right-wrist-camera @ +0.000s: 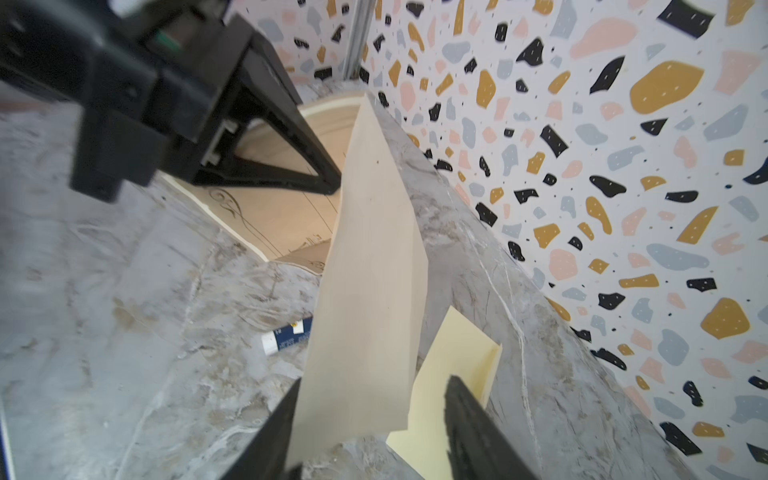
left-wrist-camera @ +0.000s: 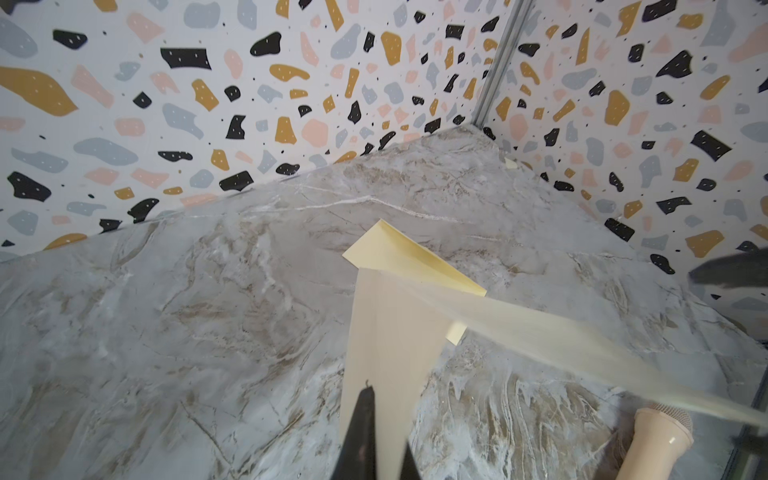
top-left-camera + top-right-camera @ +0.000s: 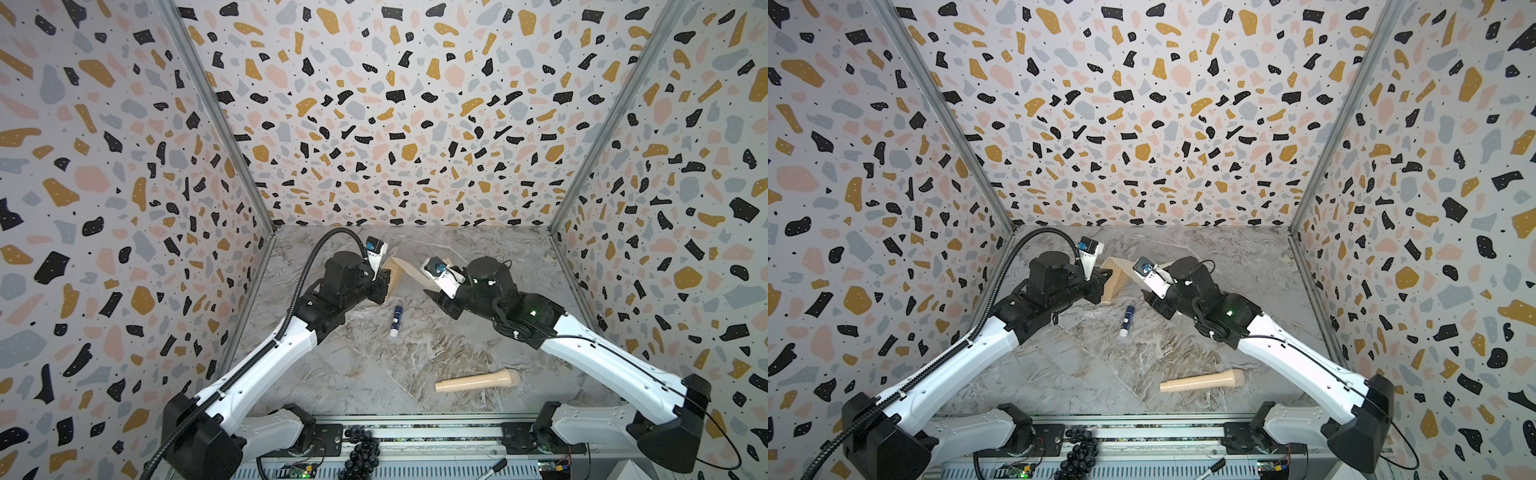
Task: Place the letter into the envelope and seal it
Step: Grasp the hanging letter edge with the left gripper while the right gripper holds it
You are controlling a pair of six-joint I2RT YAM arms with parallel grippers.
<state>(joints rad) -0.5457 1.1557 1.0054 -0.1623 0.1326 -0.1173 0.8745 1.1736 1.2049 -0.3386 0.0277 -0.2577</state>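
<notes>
The letter (image 3: 400, 275), a tan sheet with a dark ornate border (image 1: 232, 208), hangs in an arch above the marble table. My left gripper (image 2: 388, 419) is shut on one edge of the letter (image 2: 390, 353). In both top views the left gripper (image 3: 384, 284) (image 3: 1100, 286) sits at the sheet's left end. The other end of the letter (image 1: 370, 291) droops between the fingers of my right gripper (image 1: 374, 407), which stands open. The pale yellow envelope (image 2: 415, 259) (image 1: 449, 374) lies flat on the table under the sheet. In the top views the arms hide the envelope.
A blue and white glue stick (image 3: 395, 321) (image 3: 1127, 321) (image 1: 286, 334) lies just in front of the grippers. A beige microphone-shaped object (image 3: 478, 380) (image 3: 1202, 380) (image 2: 656, 440) lies near the front right. A small paper scrap (image 2: 510, 163) sits in the back right corner. Patterned walls enclose three sides.
</notes>
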